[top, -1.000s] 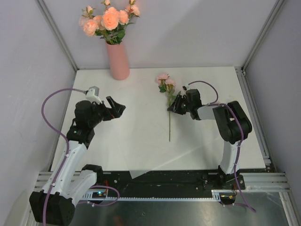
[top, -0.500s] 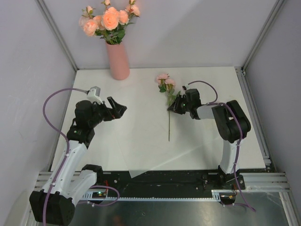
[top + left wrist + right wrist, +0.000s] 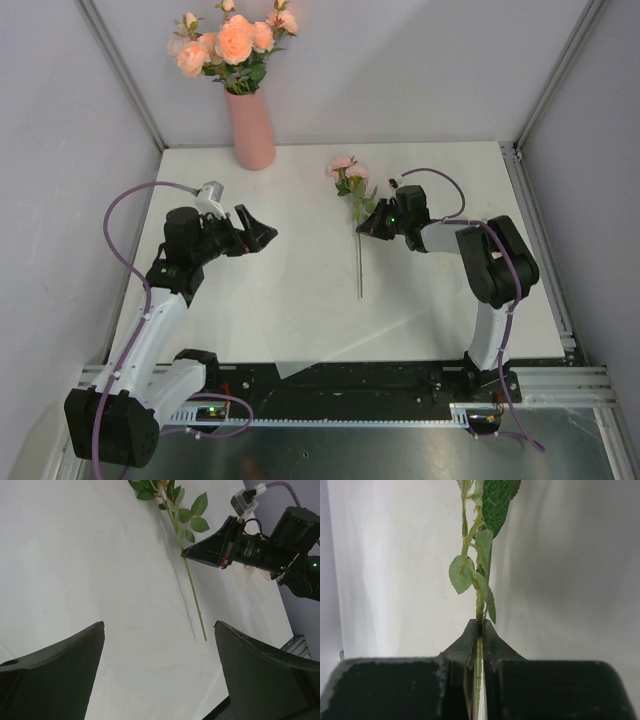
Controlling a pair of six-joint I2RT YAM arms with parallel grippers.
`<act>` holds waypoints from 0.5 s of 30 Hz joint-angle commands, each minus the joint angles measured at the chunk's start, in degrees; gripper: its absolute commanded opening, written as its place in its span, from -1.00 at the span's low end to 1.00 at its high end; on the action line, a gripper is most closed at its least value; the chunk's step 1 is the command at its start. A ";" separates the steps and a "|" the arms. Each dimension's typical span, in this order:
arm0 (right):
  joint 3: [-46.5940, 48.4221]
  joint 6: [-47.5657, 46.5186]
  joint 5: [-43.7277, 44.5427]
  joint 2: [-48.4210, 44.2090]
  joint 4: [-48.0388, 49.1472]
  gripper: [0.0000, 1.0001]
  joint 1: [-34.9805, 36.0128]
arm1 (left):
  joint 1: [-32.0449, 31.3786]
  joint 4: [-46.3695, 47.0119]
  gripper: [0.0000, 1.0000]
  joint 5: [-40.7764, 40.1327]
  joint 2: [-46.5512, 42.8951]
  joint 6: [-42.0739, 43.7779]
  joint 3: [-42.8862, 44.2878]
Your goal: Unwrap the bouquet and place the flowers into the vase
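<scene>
The salmon-pink vase (image 3: 251, 130) stands at the table's back left and holds several pink roses (image 3: 232, 42). One loose rose (image 3: 347, 172) lies on the white table, its long stem (image 3: 359, 260) pointing toward the front. My right gripper (image 3: 366, 229) is shut on that stem just below the leaves. In the right wrist view the green stem (image 3: 480, 602) runs between the closed fingertips (image 3: 471, 635). My left gripper (image 3: 262, 232) hangs open and empty to the left. In its wrist view the stem (image 3: 192, 587) and the right gripper (image 3: 186, 554) lie ahead.
A translucent sheet of wrapping paper (image 3: 300, 345) lies flat on the table toward the front edge. Metal frame posts (image 3: 125, 75) and grey walls close in the back and sides. A black rail (image 3: 330, 380) runs along the front.
My right gripper has closed onto the rose's stem, and the bloom has shifted slightly left. My left gripper has drifted a little to the right, still open.
</scene>
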 commanded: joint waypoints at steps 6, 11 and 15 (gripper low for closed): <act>-1.00 -0.71 -5.03 -15.22 -1.70 -1.00 2.03 | -0.30 1.26 0.77 10.17 1.86 -1.58 5.73; -4.83 -0.12 -6.34 -23.75 -2.45 -1.00 5.51 | -0.57 3.18 0.64 12.81 3.07 -4.47 7.17; -7.42 1.06 -5.59 -30.36 -1.77 -1.00 9.94 | -1.04 11.75 0.47 16.02 3.10 -10.72 5.38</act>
